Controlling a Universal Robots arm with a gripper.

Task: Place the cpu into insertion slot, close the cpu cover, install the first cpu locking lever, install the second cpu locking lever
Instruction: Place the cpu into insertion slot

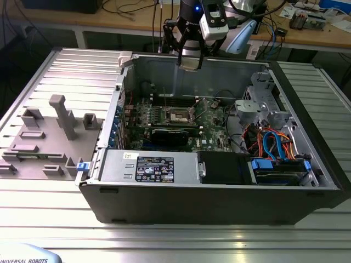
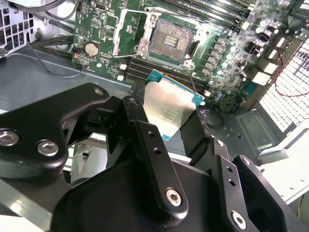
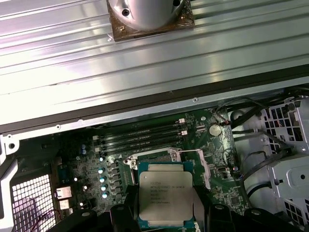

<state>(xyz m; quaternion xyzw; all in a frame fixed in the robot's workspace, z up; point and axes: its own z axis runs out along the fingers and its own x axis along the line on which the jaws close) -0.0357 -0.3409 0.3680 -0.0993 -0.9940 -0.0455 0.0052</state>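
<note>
Silver-grey and square, the cpu (image 3: 165, 195) is pinched by its opposite edges in the black pincer (image 2: 166, 118), one of the fingers (image 2: 136, 110) pressed against each side, its metal top facing the camera in both wrist views and a green-blue border showing round it. It hangs in the air over the green board (image 1: 211, 123), well apart from the slot (image 2: 169, 41), whose dark recess of fine contacts lies bare. Beside the slot the cover (image 2: 120, 29) is swung open and stands tilted up off the board. In the exterior view the pincer hangs near the far wall of the open case (image 1: 219, 203), above the board, and the case lies on its side on a ribbed metal counter (image 1: 164, 244). A long black card (image 1: 173, 134) sits just in front of the slot. At the exterior view's left, a grey tray (image 1: 49, 139) of moulded blocks rests on the counter beside the case. A round coin cell (image 3: 215, 129) shines on the board near the slot.
</note>
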